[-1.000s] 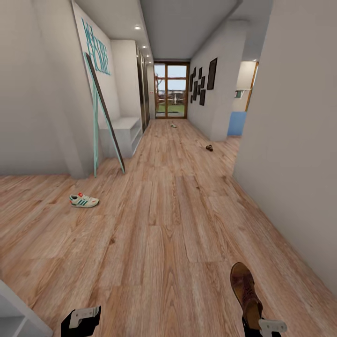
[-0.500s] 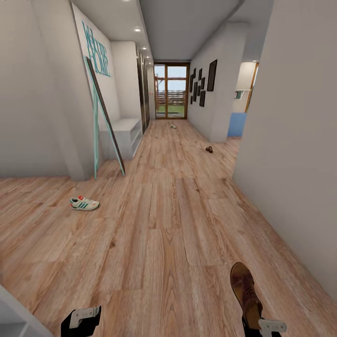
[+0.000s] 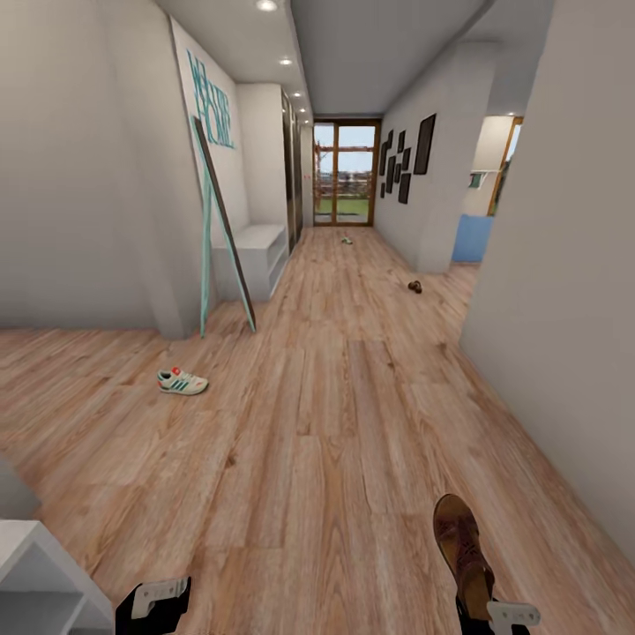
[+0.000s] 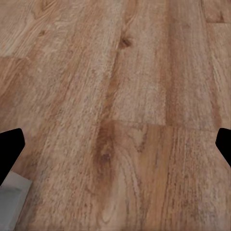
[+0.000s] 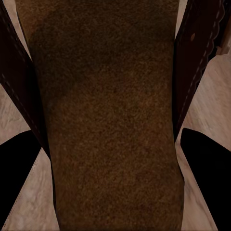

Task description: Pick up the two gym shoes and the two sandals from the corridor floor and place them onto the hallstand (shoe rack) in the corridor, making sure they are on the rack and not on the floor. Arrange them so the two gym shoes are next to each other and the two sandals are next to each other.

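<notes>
right pincer (image 3: 491, 608) at lower right of the head frame, clamped on a brown sandal (image 3: 462, 550), toe pointing up the corridor floor (image 3: 335, 414). left pincer (image 3: 152, 601) at lower left, fingers spread wide, holding nothing. one gym shoe (image 3: 183, 381) lay left of centre; second sandal (image 3: 414, 286) farther up. hallstand (image 3: 256, 251) stood against the left wall.

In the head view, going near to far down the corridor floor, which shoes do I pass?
Sandal held in the right gripper → white gym shoe on the floor at left → small dark sandal near the right wall → a small, indistinct shoe by the far glass door.
</notes>
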{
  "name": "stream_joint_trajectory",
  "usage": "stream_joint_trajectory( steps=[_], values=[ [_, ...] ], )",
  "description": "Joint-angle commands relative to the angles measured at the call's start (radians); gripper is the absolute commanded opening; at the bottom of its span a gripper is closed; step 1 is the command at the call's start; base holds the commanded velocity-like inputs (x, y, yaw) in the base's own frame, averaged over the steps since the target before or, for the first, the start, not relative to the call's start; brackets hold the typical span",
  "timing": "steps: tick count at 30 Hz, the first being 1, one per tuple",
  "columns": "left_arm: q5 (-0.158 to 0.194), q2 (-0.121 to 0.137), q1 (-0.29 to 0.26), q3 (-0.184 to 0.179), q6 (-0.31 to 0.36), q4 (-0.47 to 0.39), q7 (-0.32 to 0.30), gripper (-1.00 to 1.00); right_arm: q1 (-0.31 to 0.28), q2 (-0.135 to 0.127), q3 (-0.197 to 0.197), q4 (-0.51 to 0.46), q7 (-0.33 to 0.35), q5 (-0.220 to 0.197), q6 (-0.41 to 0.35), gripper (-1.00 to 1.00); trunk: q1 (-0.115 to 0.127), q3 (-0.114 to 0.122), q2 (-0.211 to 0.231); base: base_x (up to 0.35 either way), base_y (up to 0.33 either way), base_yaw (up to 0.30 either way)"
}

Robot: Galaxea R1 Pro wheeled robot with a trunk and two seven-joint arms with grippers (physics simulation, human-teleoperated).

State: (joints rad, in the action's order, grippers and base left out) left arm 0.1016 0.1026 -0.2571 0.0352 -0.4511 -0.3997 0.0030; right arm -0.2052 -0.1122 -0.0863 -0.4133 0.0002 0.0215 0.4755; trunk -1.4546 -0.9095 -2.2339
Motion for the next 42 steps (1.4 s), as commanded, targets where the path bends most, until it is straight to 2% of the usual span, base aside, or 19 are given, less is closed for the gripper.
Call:
stream_joint_trajectory(
  steps=[1,7,16,42],
  values=[
    [0.009,0.000,-0.001,-0.003,-0.003,0.001,0.000,1.00,0.000,0.000,-0.003,0.001,0.001,0.002,0.003,-1.00,0.004,0.002,0.007,0.000,0.000,0.090],
    [0.009,0.000,-0.001,-0.003,-0.003,0.001,0.000,1.00,0.000,0.000,-0.004,0.001,0.000,0.002,0.003,-1.00,0.027,0.021,0.049,0.000,0.000,0.036],
    [0.010,0.001,-0.001,-0.004,-0.004,0.001,0.000,1.00,0.000,0.000,-0.004,0.001,-0.001,0.003,0.003,-1.00,0.027,0.021,0.049,0.030,0.000,0.004],
    [0.010,0.002,-0.001,-0.003,-0.003,0.001,0.000,1.00,0.000,0.000,-0.004,0.001,0.000,0.003,0.003,-1.00,0.027,0.021,0.049,0.326,0.000,0.000]
  ],
)
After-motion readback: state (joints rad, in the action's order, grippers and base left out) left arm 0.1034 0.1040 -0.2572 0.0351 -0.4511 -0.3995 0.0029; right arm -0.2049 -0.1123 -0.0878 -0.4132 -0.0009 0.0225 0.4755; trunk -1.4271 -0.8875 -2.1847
